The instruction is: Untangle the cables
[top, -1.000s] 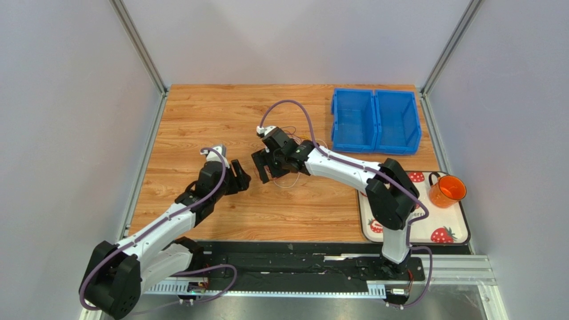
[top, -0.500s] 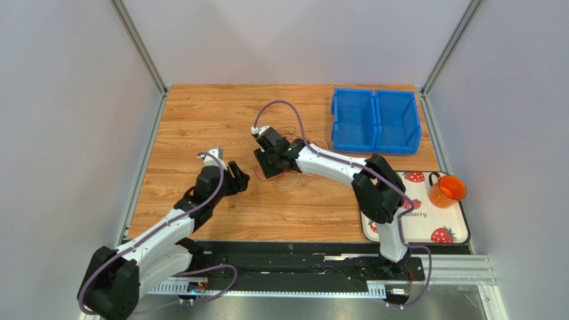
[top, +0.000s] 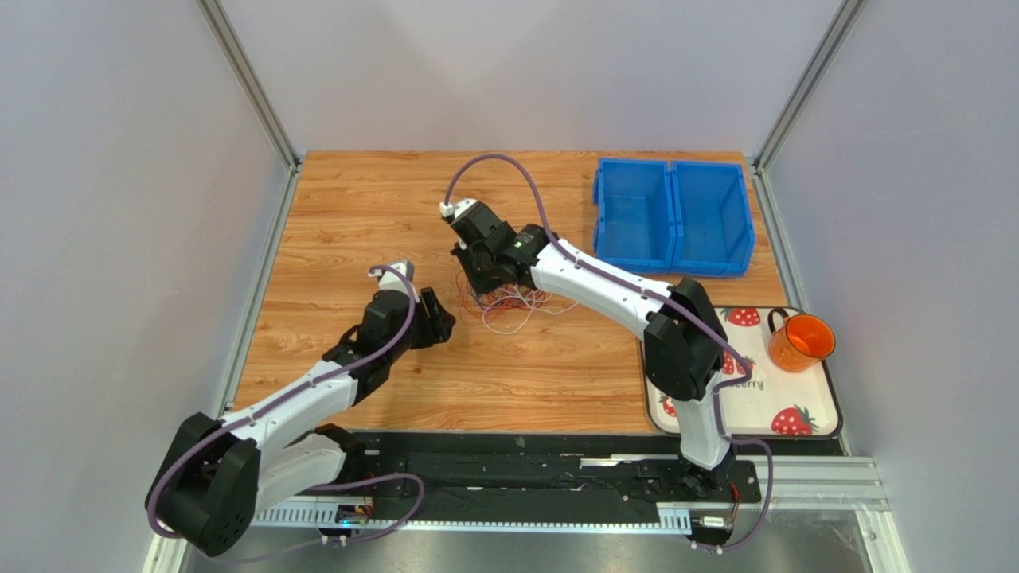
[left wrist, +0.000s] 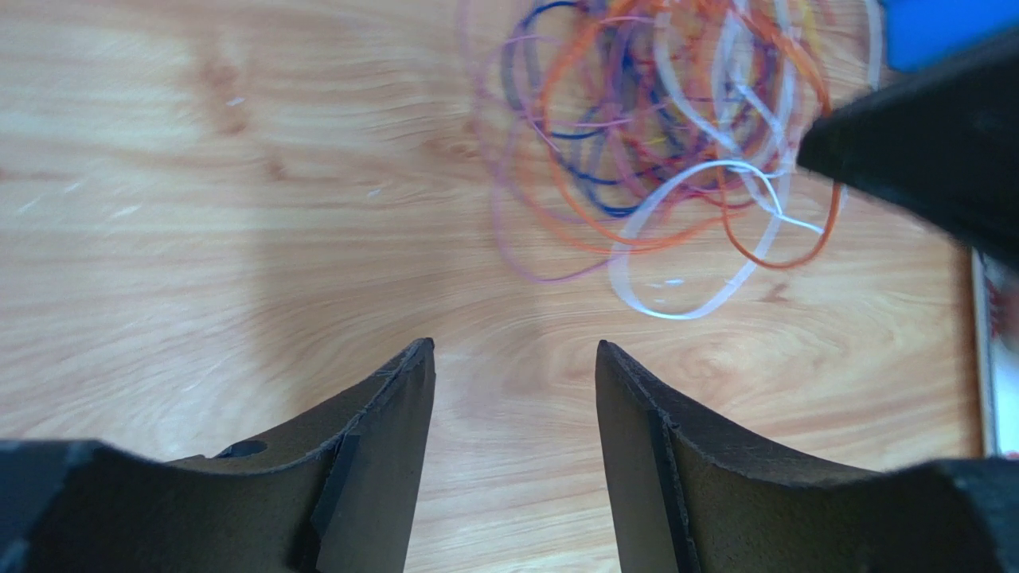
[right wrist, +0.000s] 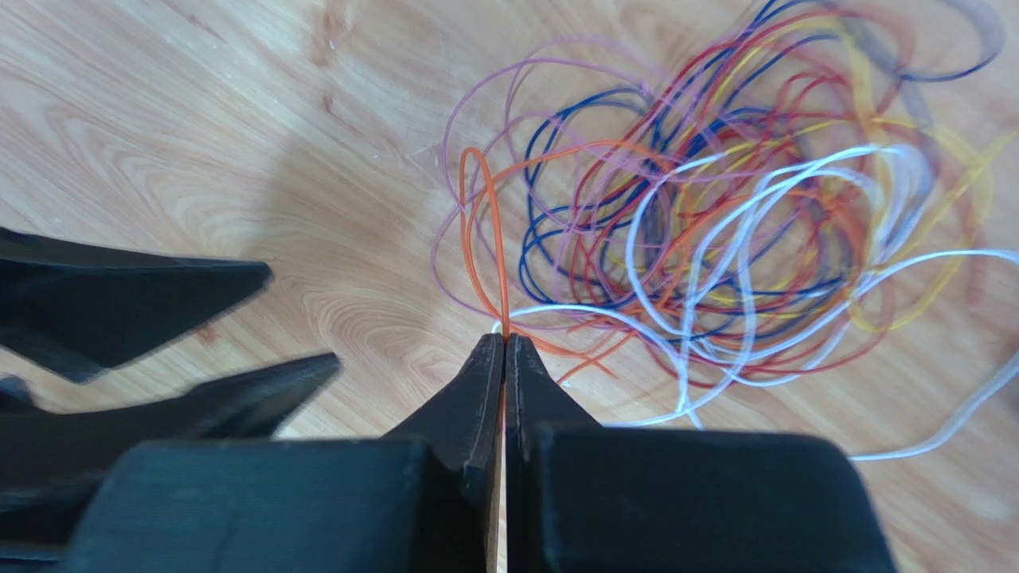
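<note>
**The cables** (top: pixel 512 305) lay as one loose heap on the wooden table (top: pixel 359 215), to the left of the blue bins (top: pixel 673 215) and a little nearer the arm bases than the bins. The heap comprised very thin strands in orange, red, purple, dark blue, yellow and white, coiled through one another in overlapping loops. Several white loops spilled out at its margin.

**Right fingers** (right wrist: pixel 493 364): pressed flat together at the edge of the heap turned away from the bins. They pinched the foot of an orange loop (right wrist: pixel 479 215), which stood up out of the closed tips.

**Left fingers** (top: pixel 440 322): farther from the bins than the heap, short of the strands and touching none. They stood moderately apart with bare wood between them and held nothing, and they pointed toward the heap.

**Handling (judgement).** The strands looked almost weightless, limp and smooth. They would probably offer no stiffness to push against, could slip from a shallow pinch, and would likely catch on neighbouring loops. A pull on one strand might well drag the whole heap along. The soundest hold seemed to be an outlying loop or a free end at the margin, such as the orange loop. It should be drawn out slowly while the rest was pinned or held.
</note>
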You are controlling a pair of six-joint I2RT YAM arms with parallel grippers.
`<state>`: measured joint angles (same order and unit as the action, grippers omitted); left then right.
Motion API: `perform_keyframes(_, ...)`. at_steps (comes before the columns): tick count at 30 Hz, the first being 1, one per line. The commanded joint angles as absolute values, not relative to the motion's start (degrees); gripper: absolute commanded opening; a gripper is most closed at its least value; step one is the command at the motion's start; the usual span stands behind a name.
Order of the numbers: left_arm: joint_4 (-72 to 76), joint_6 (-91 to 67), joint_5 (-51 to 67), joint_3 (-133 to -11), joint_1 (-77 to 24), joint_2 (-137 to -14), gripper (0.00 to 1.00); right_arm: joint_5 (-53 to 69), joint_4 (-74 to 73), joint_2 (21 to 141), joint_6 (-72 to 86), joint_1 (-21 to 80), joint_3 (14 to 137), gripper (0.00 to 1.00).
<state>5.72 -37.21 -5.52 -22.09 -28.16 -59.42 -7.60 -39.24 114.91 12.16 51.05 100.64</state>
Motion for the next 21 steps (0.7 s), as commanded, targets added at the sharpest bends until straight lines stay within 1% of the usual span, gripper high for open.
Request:
perform_keyframes(1,8.08,-33.49,-5.45,-27.76,-32.07,-60.81,0.61,-10.73,-44.29,105.93,8.35,49.49,111.08,0.0)
perform_keyframes(2,8.52,-33.4,-5.45,-28.21,-32.69,-61.78,0.61,-10.37,-45.69,104.86,8.44,49.22,115.18,0.0)
perform_keyframes(6,14.48,-33.92,-3.26,-29.88,-32.7,-64.94,0.62,-7.92,-46.67,100.47,9.31,48.87,121.28,0.0)
perform_keyframes(12,18.79,-33.05,-2.21,-36.91,-32.87,-75.83,0.62,-5.01,-45.53,93.88,12.65,48.87,120.24,0.0)
perform_keyframes(16,21.61,-32.17,-0.44,-42.35,-32.87,-85.57,0.61,-4.3,-45.44,91.59,12.92,48.87,120.76,0.0)
perform_keyframes(17,22.23,-31.99,0.69,-43.23,-32.78,-87.17,0.59,-4.31,-45.44,91.32,12.92,48.87,121.11,0.0)
perform_keyframes(20,23.2,-31.73,0.79,-45.35,-32.78,-91.4,0.48,-4.75,-45.53,90.18,12.57,48.87,123.21,0.0)
perform_keyframes(21,23.38,-31.64,0.18,-45.53,-32.87,-92.19,0.39,-5.01,-45.44,89.91,12.31,48.78,124.01,0.0)
